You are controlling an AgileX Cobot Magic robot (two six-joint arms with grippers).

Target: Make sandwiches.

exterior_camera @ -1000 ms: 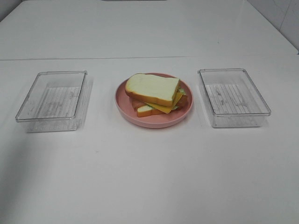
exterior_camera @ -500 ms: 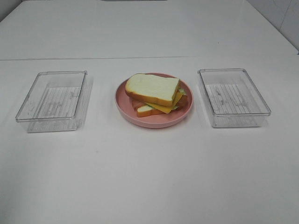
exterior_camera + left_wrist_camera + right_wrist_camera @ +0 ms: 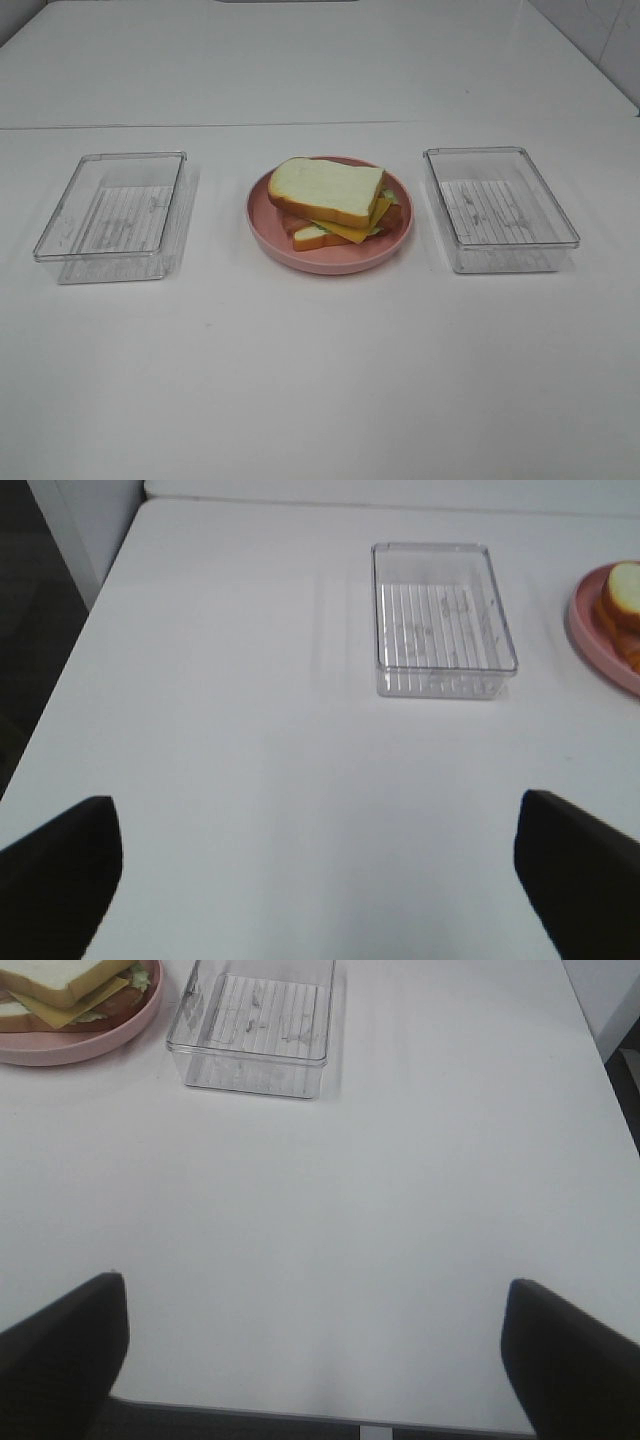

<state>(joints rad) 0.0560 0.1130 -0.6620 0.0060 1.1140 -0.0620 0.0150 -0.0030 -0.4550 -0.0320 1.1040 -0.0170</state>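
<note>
No change on the table over the last second. Sandwich stacked on pink plate, between two empty clear trays. Left hand and right hand spread, withdrawn. Task looks complete.

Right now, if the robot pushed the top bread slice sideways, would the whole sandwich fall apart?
Probably, a bit. The top bread slice lies loose and skewed over the cheese, so it would likely slide off. It looks thick and stiff, so it should keep its shape. The pink plate has a raised rim that might stop it.
</note>
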